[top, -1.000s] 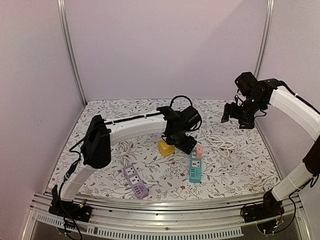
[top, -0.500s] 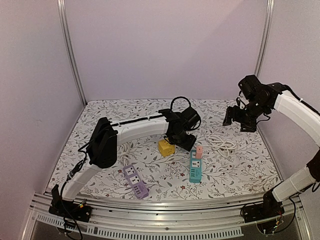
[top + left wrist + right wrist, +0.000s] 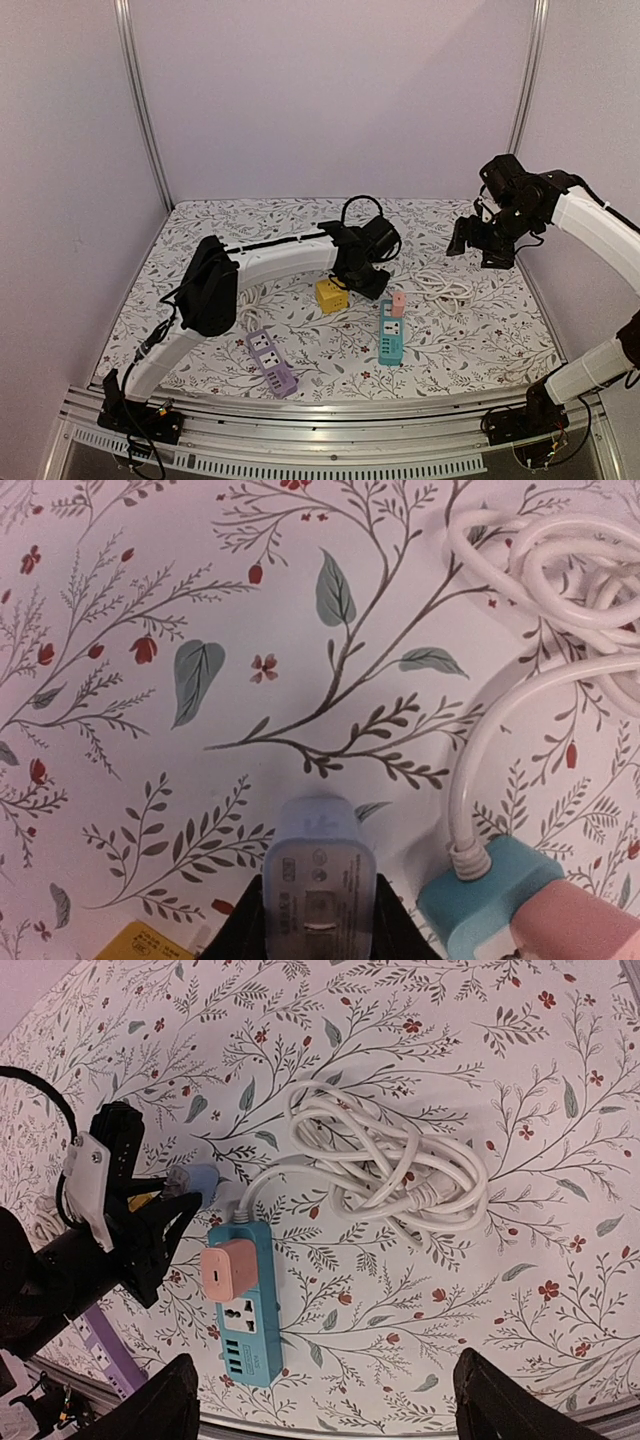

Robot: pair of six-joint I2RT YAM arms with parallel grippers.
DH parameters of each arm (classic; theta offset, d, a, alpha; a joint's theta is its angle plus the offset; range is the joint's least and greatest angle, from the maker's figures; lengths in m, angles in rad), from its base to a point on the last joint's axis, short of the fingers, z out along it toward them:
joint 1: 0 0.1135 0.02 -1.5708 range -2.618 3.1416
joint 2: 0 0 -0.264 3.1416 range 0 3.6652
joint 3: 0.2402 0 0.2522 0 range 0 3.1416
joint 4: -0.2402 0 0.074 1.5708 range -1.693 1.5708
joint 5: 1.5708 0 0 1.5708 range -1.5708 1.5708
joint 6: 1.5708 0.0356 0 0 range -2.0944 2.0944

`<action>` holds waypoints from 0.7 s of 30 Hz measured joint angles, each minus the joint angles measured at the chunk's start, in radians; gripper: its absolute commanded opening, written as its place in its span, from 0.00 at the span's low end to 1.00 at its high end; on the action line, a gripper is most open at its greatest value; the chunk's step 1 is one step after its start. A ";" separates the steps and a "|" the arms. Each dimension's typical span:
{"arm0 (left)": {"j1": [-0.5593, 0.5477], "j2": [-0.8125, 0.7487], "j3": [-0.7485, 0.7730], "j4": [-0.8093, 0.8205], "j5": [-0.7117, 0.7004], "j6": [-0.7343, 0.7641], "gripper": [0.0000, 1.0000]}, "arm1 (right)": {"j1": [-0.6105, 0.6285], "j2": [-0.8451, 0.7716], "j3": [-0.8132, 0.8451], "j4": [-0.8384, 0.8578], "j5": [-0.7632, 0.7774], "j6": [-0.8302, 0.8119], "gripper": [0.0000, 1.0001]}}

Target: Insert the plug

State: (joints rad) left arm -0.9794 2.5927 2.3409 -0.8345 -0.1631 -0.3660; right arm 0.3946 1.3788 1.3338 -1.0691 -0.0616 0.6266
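Note:
My left gripper [image 3: 320,925] is shut on a pale blue plug [image 3: 320,875], held just above the flowered cloth with its flat face toward the wrist camera. Right beside it lies a teal power strip [image 3: 488,892] with a pink plug [image 3: 585,928] seated in its top socket. From above, the left gripper [image 3: 362,278] sits just up and left of the teal strip [image 3: 391,338] and the pink plug [image 3: 398,303]. My right gripper [image 3: 468,240] hangs open high over the right side, its fingers [image 3: 165,1400] wide apart, looking down on the strip [image 3: 245,1305] and the blue plug [image 3: 202,1180].
A coiled white cable [image 3: 400,1165] runs from the teal strip toward the back right. A yellow block [image 3: 331,295] lies just left of the left gripper. A purple power strip [image 3: 272,363] lies near the front left. Another cable [image 3: 248,296] lies under the left arm.
The left gripper has shut on the pale blue plug and shifted slightly toward the back. The right arm has drifted a little toward the front, still open.

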 measured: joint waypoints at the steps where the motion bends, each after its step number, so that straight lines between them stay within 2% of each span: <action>1: 0.001 0.000 0.000 0.001 0.000 0.000 0.00 | 0.000 -0.001 -0.001 0.001 -0.001 0.000 0.86; 9: 0.003 -0.053 -0.014 -0.002 0.003 0.007 0.00 | -0.002 -0.003 -0.016 0.027 -0.004 0.008 0.86; 21: 0.028 -0.268 -0.016 -0.001 0.068 -0.010 0.00 | -0.002 -0.005 -0.020 0.103 -0.030 0.003 0.88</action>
State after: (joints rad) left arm -0.9512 2.3245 2.3253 -0.8356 -0.0948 -0.3763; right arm 0.3923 1.3735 1.3140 -0.9661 -0.0914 0.6300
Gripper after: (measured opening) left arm 0.285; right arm 0.872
